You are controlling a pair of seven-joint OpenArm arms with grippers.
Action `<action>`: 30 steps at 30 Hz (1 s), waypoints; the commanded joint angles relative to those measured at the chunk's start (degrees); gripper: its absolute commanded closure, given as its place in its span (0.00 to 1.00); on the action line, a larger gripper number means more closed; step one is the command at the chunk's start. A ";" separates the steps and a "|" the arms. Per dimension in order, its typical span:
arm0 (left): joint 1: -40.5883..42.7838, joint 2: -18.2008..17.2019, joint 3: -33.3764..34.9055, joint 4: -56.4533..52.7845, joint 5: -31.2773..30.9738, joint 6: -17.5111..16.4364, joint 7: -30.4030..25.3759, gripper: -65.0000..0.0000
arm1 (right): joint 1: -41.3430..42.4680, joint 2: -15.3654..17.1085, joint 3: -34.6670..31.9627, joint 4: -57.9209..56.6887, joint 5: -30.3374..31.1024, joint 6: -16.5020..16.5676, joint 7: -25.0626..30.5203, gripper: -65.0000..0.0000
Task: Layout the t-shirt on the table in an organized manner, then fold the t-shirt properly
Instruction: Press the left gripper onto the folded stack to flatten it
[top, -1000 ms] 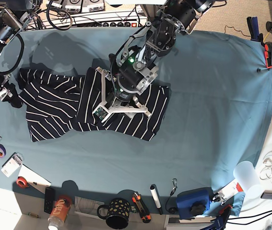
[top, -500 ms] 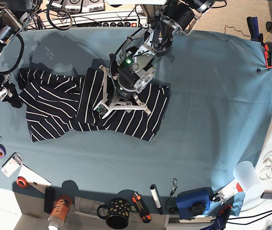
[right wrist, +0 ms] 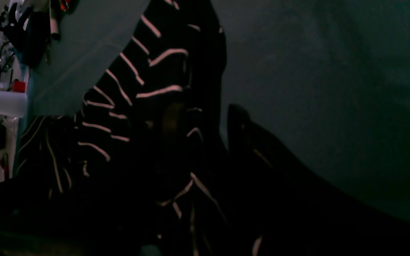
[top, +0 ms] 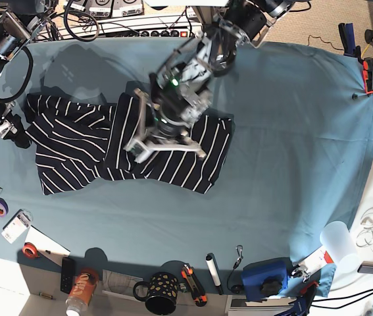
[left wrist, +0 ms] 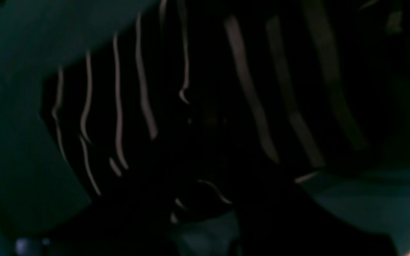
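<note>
In the base view the t-shirt (top: pixel 117 148) lies left of centre on the teal table (top: pixel 285 131), bunched and partly doubled over, one panel lying across the rest, so it is not yet laid out flat. The left gripper (top: pixel 163 135) hovers over the middle of that upper panel; its fingers are hidden under the wrist here, but they are together, and I cannot tell whether they hold a fold of the striped cloth. The right gripper (top: pixel 12 131) sits at the shirt's far left edge. To do this step well, the lift should be gentle and straight up first, to check that only the top layer comes away, then the panel should be drawn outward while the other arm anchors the opposite edge. The left wrist view is very dark: striped fabric (left wrist: pixel 247 89) fills it right at the lens, with table cloth (left wrist: pixel 16 149) at the sides, so a pinch cannot be confirmed there. In the right wrist view a dark finger (right wrist: pixel 247 138) stands beside a raised ridge of the shirt (right wrist: pixel 148 89); that hand is part open, not clamped on it.
</note>
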 commanded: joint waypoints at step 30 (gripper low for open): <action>-4.20 1.43 6.36 2.84 -9.81 1.46 -6.95 0.53 | 0.94 1.73 0.33 0.98 1.62 0.28 1.53 0.70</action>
